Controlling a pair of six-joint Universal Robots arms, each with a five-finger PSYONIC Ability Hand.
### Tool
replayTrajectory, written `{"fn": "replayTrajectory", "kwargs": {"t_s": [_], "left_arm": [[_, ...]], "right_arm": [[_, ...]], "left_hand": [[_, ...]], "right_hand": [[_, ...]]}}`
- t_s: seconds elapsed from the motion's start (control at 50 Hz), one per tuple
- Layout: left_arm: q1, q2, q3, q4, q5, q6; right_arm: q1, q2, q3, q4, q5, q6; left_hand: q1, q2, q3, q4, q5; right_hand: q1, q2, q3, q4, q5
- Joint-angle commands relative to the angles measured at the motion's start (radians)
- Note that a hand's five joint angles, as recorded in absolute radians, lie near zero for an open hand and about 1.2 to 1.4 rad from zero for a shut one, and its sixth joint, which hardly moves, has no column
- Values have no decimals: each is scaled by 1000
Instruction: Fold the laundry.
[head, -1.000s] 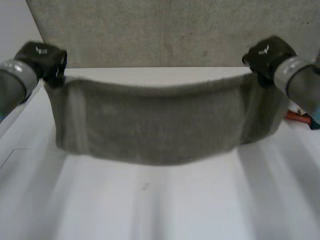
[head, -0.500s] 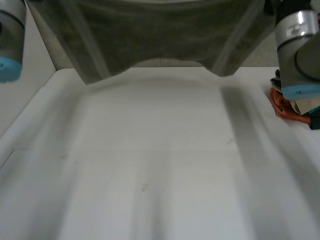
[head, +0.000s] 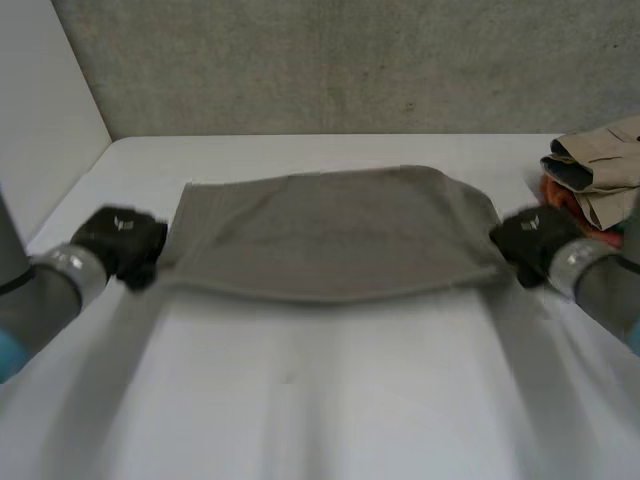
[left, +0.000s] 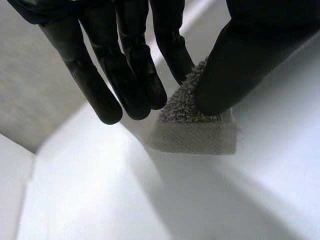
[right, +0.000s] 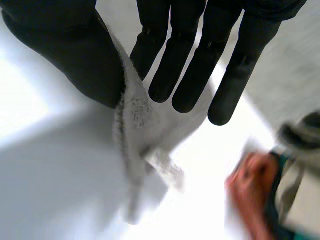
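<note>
A grey-brown towel (head: 330, 235) lies spread across the middle of the white table (head: 320, 400), its near edge a little raised. My left hand (head: 122, 243) pinches the towel's near left corner (left: 197, 127) between thumb (left: 240, 65) and straight fingers (left: 140, 75). At the opposite end, my right hand (head: 530, 240) grips the near right corner (right: 132, 130), cloth pressed between its thumb (right: 80, 55) and fingers (right: 185, 70).
A pile of other laundry, beige and orange pieces (head: 592, 175), sits at the table's far right edge, close to my right arm; its orange piece (right: 250, 185) lies beyond my right fingertips. A grey wall (head: 340, 60) backs the table.
The towel was held up high in the air, stretched between both hands. Both hands have come down and toward me, and the towel now lies on the table.
</note>
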Motion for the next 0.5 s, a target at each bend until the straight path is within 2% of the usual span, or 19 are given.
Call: {"fn": "replayTrajectory", "kwargs": {"t_s": [0.02, 0.1, 0.16, 0.3, 0.38, 0.5], "left_arm": [[46, 149, -186, -253, -1, 237], [52, 180, -189, -379, 2, 334], [39, 183, -160, -385, 2, 328], [-27, 126, 33, -278, -30, 184], [-47, -4, 206, -180, -67, 100], [-86, -208, 456, -132, -140, 46]], "right_arm": [[-74, -140, 135, 341, -10, -286], [-82, -181, 175, 348, -38, -386], [-74, -185, 166, 320, -39, -374], [-31, -96, 69, 167, -4, -245], [3, 5, -41, 23, 45, -150], [46, 153, -186, -129, 105, -55]], "left_hand": [[255, 201, 205, 194, 235], [255, 201, 205, 194, 235], [255, 201, 205, 194, 235], [255, 201, 205, 194, 235], [255, 201, 205, 194, 235], [255, 201, 205, 194, 235]], "right_hand": [[249, 213, 202, 200, 213], [249, 213, 202, 200, 213], [249, 213, 202, 200, 213], [249, 213, 202, 200, 213], [249, 213, 202, 200, 213], [249, 213, 202, 200, 213]]}}
